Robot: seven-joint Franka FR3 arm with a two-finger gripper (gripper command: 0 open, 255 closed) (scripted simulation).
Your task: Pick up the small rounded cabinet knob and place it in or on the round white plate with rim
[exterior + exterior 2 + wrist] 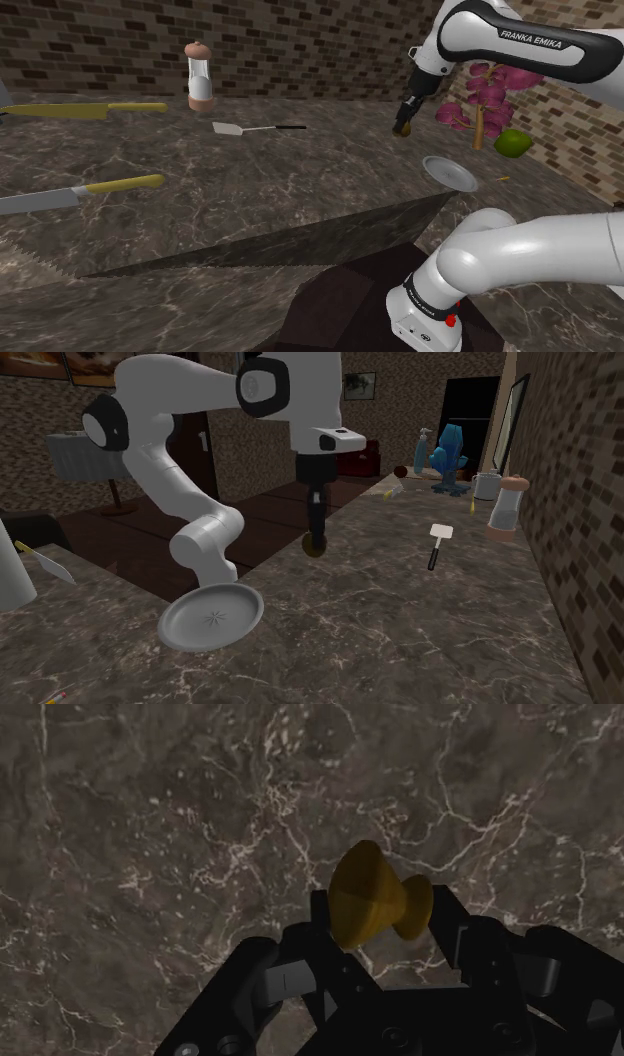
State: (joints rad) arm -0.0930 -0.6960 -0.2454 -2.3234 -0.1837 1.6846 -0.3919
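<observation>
The small yellow knob (368,899) is pinched between the two black fingers of the hand (383,919) and held above the dark marbled desk (250,200). In the shoulder view, the round grey-white plate (449,172) lies on the desk, right of the hand and nearer the stand, apart from the knob.
</observation>
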